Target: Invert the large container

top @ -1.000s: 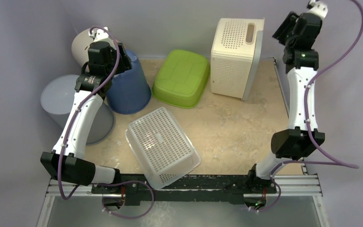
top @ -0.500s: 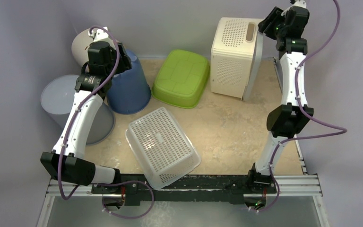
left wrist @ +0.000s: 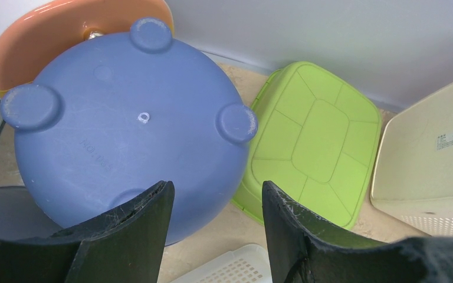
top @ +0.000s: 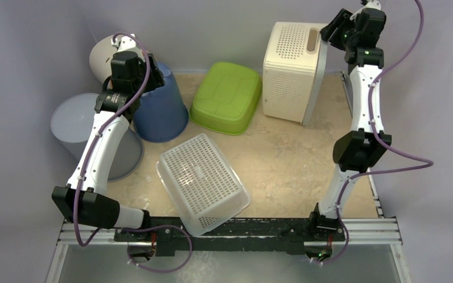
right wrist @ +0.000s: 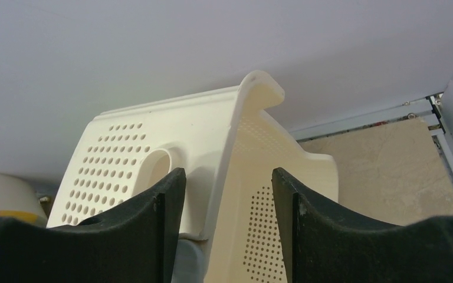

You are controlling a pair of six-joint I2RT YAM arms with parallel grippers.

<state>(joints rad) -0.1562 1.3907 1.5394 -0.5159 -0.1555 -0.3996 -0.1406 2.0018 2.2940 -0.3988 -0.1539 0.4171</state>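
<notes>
1. Near zone. The white mesh basket [top: 203, 183] lies inverted just ahead of the arm bases. It is not the task item, so leave it alone.

2. Left side. The left gripper [left wrist: 215, 194] hovers over the upturned base of the blue bucket [left wrist: 118, 124] with its fingers spread and nothing held. Keep this arm parked there so it cannot disturb the grey bucket [top: 74, 124] or the green tub [top: 227, 97].

3. Far right. The large container [top: 292, 71] sits at the back of the table [top: 295, 159], near the rear wall. It appears to rest on its side, with the flanged opening toward the right.

4. The right gripper [right wrist: 227, 177] is raised beside that opening. Its fingers are spread, with the rim [right wrist: 236, 135] lined up in the gap between them. The frames do not show contact.

5. To do this step well:
   - Advance until the flange sits deep between the fingers before you close them.
   - Grip the rim itself, not the perforated wall beside the handle slot [right wrist: 156, 165], which will likely flex.
   - Rotate slowly about the resting edge.
   - Allow clearance from the rear wall and the green tub.
</notes>
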